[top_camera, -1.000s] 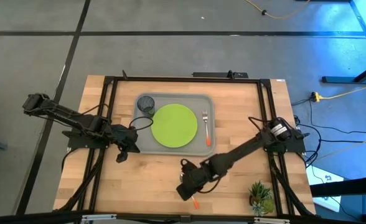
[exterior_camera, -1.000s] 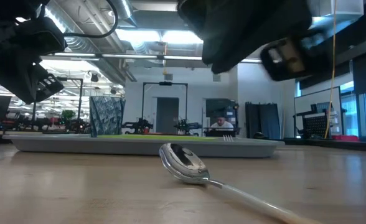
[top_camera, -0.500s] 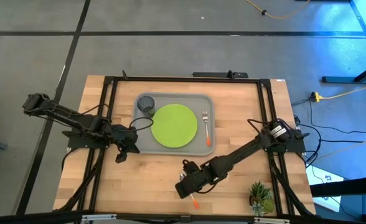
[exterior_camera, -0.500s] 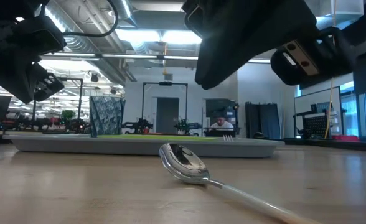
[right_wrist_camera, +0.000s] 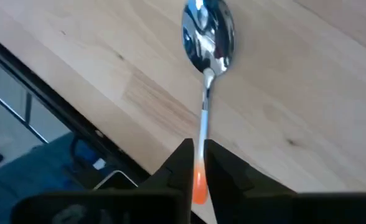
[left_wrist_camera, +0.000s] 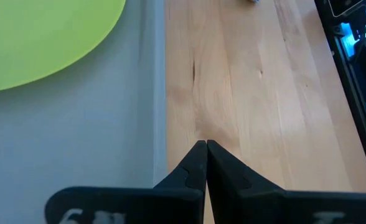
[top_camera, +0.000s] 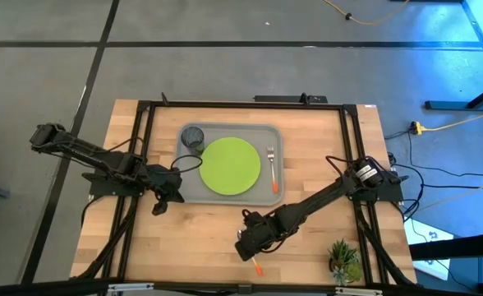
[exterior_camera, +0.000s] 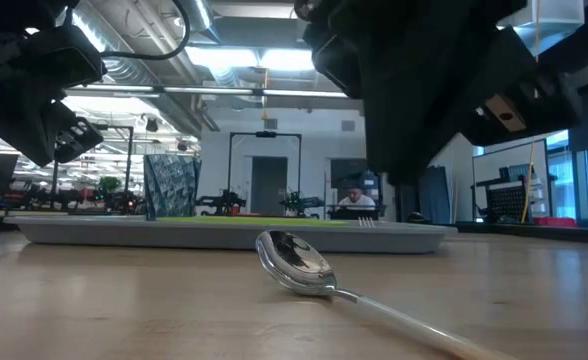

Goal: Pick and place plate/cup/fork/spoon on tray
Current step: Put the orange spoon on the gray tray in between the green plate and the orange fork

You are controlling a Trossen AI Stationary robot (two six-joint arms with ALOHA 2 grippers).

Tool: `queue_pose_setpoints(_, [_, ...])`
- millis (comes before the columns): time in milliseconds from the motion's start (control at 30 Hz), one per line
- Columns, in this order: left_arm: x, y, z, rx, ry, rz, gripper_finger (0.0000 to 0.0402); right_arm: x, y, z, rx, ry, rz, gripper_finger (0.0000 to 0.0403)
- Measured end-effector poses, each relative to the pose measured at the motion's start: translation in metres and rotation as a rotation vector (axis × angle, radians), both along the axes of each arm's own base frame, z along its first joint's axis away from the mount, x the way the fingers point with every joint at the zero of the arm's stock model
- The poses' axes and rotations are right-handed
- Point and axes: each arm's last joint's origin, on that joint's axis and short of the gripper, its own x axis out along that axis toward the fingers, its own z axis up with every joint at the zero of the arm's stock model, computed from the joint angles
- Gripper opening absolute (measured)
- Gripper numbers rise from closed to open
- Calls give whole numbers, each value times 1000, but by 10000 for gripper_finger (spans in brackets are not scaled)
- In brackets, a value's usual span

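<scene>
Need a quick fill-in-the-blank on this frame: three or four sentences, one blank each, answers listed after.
1. The lime-green plate lies on the grey ____.
2. The only utensil off the tray, lying on the wooden table, is the ____.
3. The fork lies on the tray beside the plate, on the side opposite the ____.
4. The right claw hovers above the spoon's ____ handle, while the left claw waits by the tray's edge.

Missing words: tray; spoon; cup; orange

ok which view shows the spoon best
The right wrist view: the whole spoon lies on the wood, its orange handle below the right gripper fingers. The low view shows its bowl close up, handle running out of frame. The high view shows only parts of it. The left wrist view misses it.
</scene>
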Motion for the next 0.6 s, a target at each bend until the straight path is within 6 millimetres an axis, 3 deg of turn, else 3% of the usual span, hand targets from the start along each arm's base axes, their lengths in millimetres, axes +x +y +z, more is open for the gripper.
queue_pose_setpoints(233, [0,0,0,-3,2,3,0,9,5,3,47,-104,14,71])
queue_pose_setpoints(600, [0,0,0,1,3,0,0,9,7,-20,12,-37,74,71])
